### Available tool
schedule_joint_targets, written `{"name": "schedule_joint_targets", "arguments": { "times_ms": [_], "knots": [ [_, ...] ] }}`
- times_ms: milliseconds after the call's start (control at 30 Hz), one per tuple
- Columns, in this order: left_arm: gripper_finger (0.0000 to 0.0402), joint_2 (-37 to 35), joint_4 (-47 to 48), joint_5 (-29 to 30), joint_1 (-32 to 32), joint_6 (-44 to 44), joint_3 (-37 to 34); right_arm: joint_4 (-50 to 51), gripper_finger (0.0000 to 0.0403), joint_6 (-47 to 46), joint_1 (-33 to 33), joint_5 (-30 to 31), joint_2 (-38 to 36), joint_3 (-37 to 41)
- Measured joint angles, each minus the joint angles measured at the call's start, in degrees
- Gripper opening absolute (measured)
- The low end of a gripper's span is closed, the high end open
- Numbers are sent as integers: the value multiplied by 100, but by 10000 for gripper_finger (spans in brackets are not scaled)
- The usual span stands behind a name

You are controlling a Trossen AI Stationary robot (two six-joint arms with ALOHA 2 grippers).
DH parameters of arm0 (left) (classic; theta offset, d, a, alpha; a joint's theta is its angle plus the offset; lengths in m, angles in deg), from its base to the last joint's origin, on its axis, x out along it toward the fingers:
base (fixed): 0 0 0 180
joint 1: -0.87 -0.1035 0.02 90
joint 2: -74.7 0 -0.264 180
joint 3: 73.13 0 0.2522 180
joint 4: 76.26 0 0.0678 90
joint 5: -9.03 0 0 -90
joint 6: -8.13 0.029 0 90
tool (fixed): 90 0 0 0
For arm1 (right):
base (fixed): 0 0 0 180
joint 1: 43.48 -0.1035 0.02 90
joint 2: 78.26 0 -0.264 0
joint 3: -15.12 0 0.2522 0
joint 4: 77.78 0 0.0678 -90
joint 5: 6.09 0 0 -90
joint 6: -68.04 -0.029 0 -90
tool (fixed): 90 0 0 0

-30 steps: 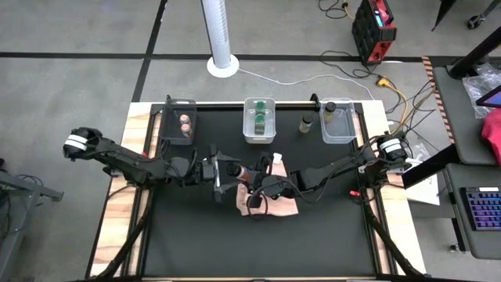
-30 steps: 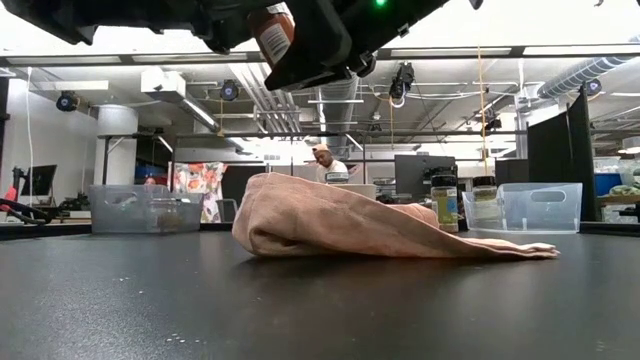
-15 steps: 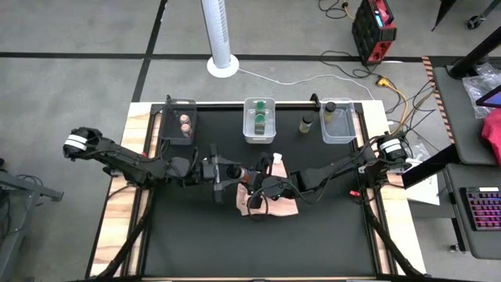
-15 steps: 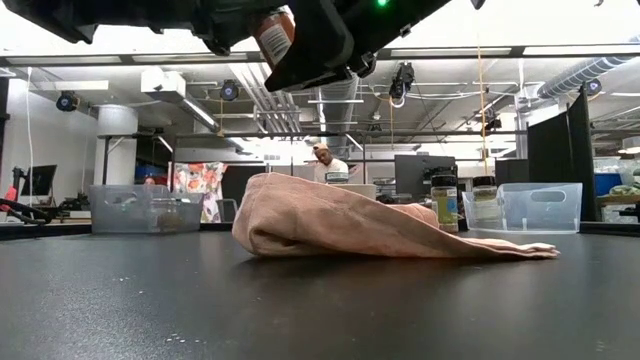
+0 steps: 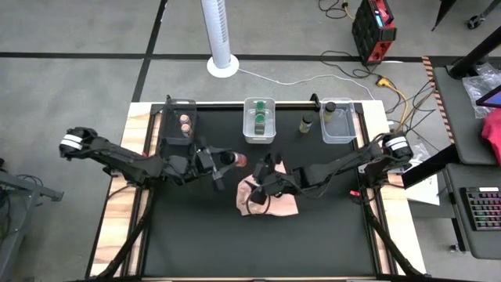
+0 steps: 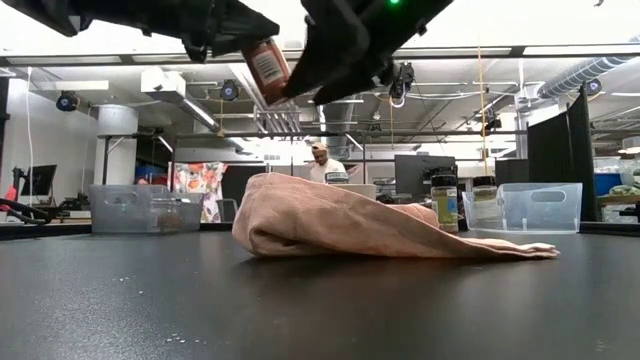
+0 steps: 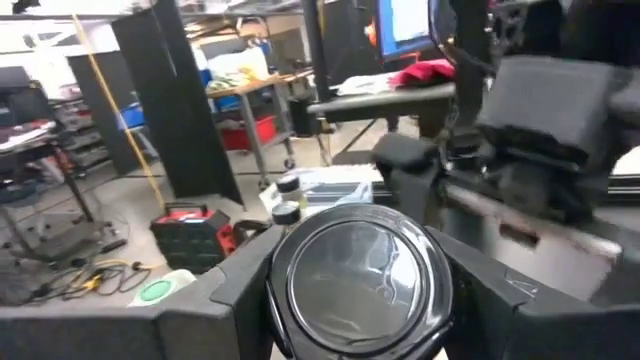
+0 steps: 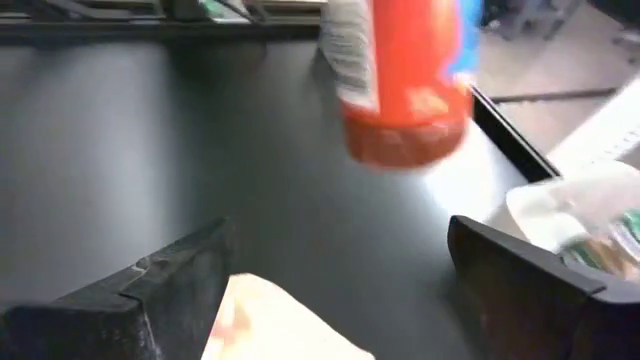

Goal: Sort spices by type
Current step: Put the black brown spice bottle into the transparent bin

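Spice jars are spread across the black table [image 5: 313,235]: one reddish jar [image 5: 232,160] hangs in the air, clamped on its side between the fingers of the left gripper [image 5: 221,162], its reddish base end toward the right arm. From the low view the same jar [image 6: 264,66] sits tilted high above the pink cloth [image 6: 340,225], label showing. The left wrist view looks straight at its round glossy dark end [image 7: 355,275], a finger [image 7: 215,300] pressed against each side. The right gripper [image 5: 268,168] hovers just beside that jar, over the far edge of the cloth [image 5: 270,200], and its two fingers [image 8: 165,285] stand wide apart with nothing between them; the red jar [image 8: 400,75] shows beyond them in the right wrist view. Along the far edge of the table stand three clear plastic bins. The left bin [image 5: 178,124] holds two jars with tan-pink lids [image 5: 185,124]. The middle bin [image 5: 259,121] holds jars with green lids [image 5: 259,116]. The right bin [image 5: 338,121] holds one dark-lidded jar [image 5: 330,109]. Another dark-lidded jar [image 5: 306,123] stands upright on the table between the middle and right bins, apart from both. A person [image 6: 322,160] shows far off in the room behind the table in the low view.
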Motion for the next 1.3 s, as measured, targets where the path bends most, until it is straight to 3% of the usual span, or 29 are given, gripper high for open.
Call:
{"name": "schedule_joint_targets", "arguments": {
  "times_ms": [200,500,667,933,1300],
  "knots": [
    [189,-177,185,16,0,-5,115,1063,341,-368,-4,416,-539,0],
    [189,85,1669,-123,-4,106,1122,2479,311,-1252,-30,426,-1244,156],
    [189,242,1675,-145,-4,340,1338,2545,297,-1589,-161,433,-1615,537],
    [189,272,1722,-697,-9,325,1261,2528,288,-1984,-404,637,-2149,1239],
    [189,272,1754,-908,-9,391,1207,2390,313,-1991,-546,632,-2129,1467]
  ]
}}
